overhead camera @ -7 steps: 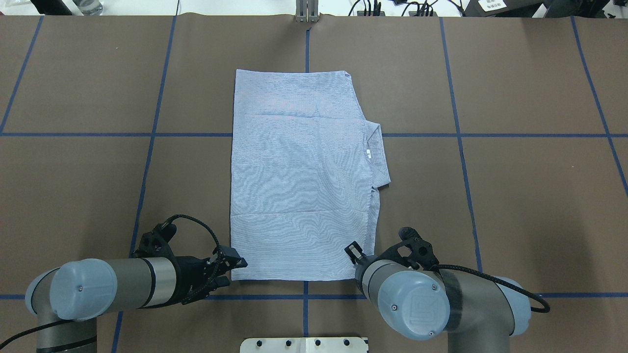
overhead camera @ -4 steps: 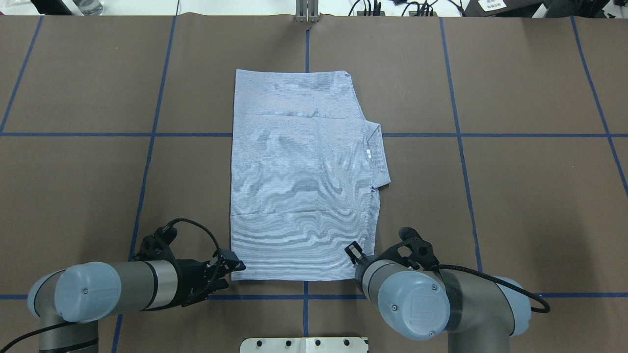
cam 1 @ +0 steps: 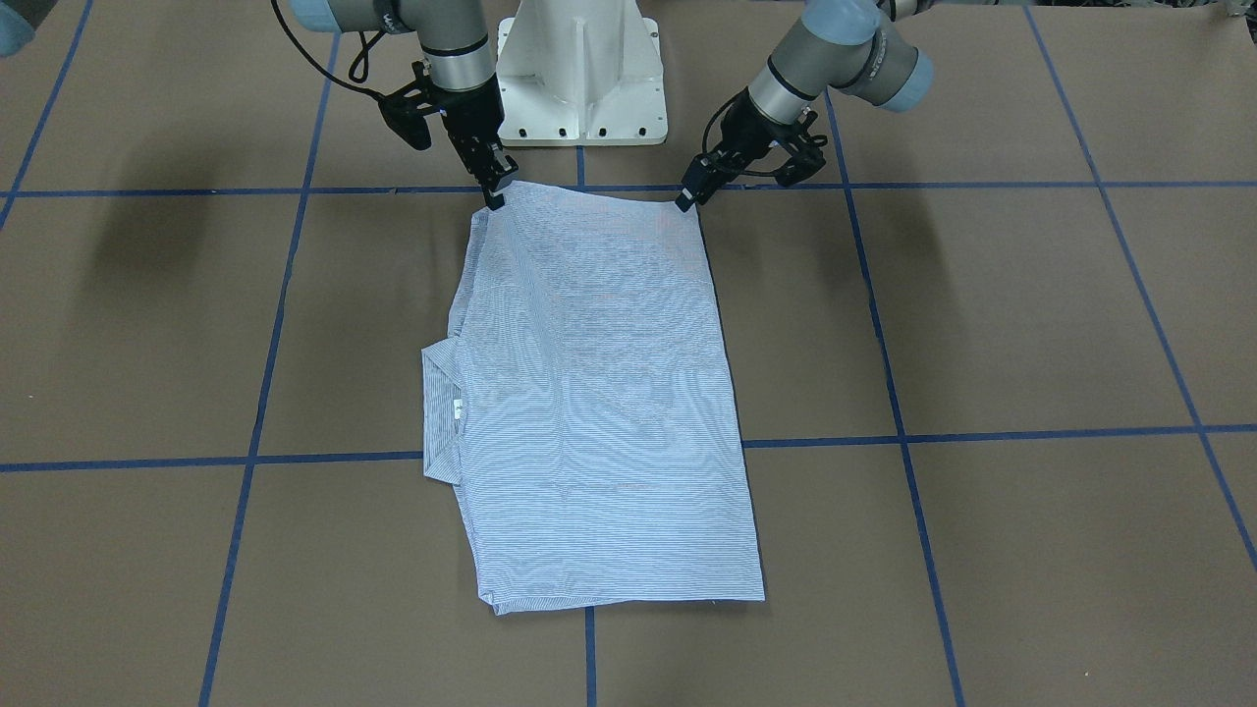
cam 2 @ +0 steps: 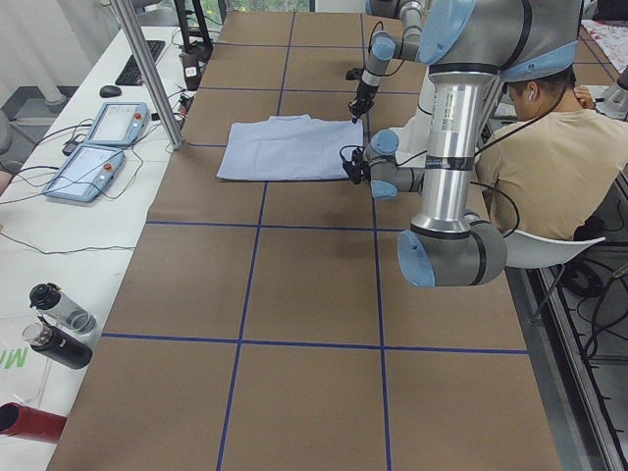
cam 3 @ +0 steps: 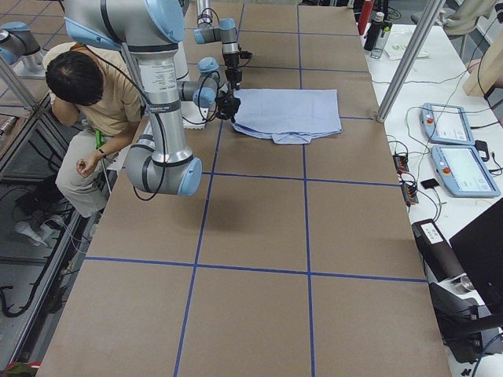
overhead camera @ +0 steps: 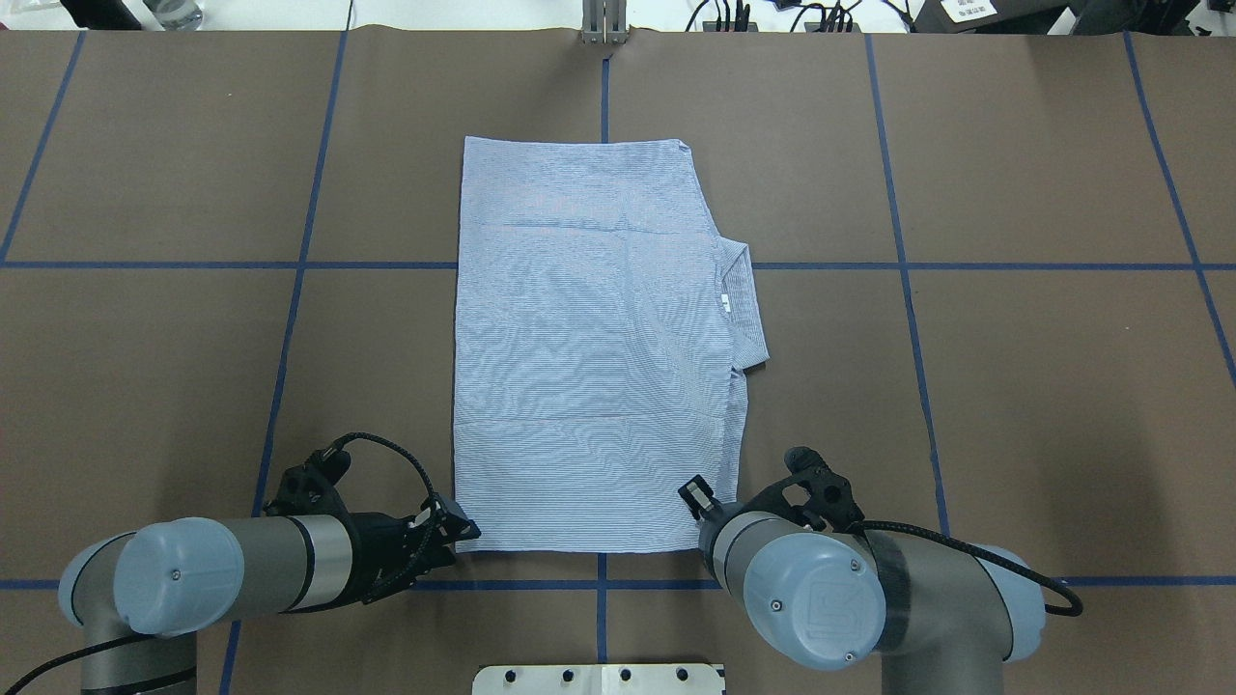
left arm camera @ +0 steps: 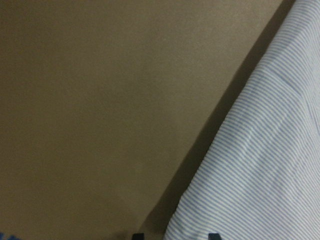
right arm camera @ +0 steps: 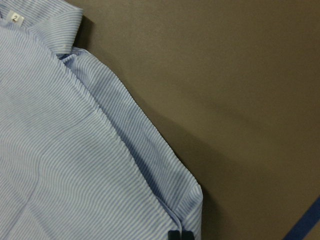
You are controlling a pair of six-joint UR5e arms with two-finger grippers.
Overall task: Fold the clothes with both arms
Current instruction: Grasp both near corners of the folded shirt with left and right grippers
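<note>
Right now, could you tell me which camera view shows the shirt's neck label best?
The right wrist-mounted view: the neck label is close enough to read a 2 on it. The overhead and front-facing views show only a white speck; elsewhere it cannot be made out.

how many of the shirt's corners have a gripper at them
2. The left gripper is at the shirt's robot-side left corner, and the right gripper is at its robot-side right corner. The two far corners are free.

A person [cam 2: 549,147], two pendants [cam 2: 116,123] and bottles [cam 2: 64,309] flank the table [overhead camera: 1062,386].
</note>
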